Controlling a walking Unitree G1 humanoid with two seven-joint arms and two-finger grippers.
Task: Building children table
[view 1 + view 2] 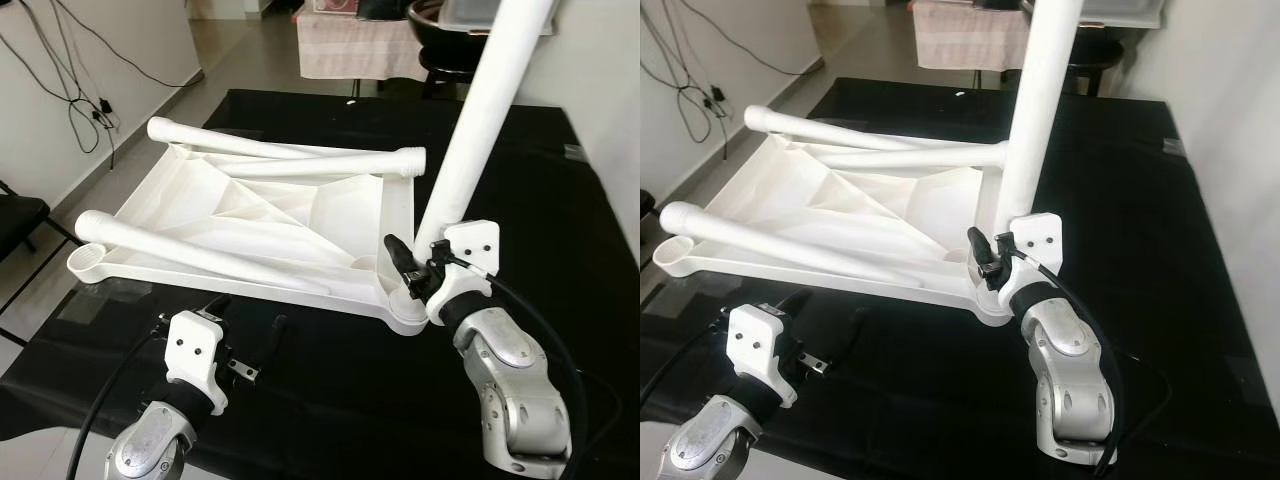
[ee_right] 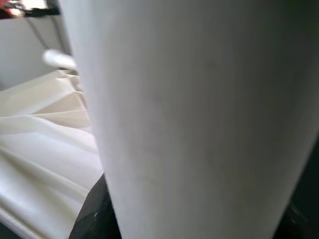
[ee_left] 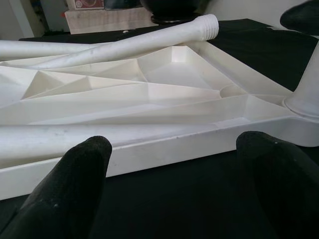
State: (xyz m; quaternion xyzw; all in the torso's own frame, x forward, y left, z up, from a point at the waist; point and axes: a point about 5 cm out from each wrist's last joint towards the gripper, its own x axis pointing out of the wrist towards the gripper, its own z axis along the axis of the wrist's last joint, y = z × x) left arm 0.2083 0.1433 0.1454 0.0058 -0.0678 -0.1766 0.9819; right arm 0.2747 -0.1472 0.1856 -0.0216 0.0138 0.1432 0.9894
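The right tool (image 1: 425,275) is clamping a white leg (image 1: 475,130), standing it on the overturned tabletop's (image 1: 250,215) corner at frame centre on the black desk (image 1: 520,180). The left tool (image 1: 245,345) is hovering open, empty. Tilting could cross-thread the leg.

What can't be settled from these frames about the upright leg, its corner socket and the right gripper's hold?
- Upright leg: its top is cut off by the upper edge in both eye views.
- Corner socket of the tabletop: the right gripper hides whether the leg is seated.
- Right gripper's fingers: in the right wrist view the blurred leg covers them.
- Loose legs: two of them run outside the left wrist view.
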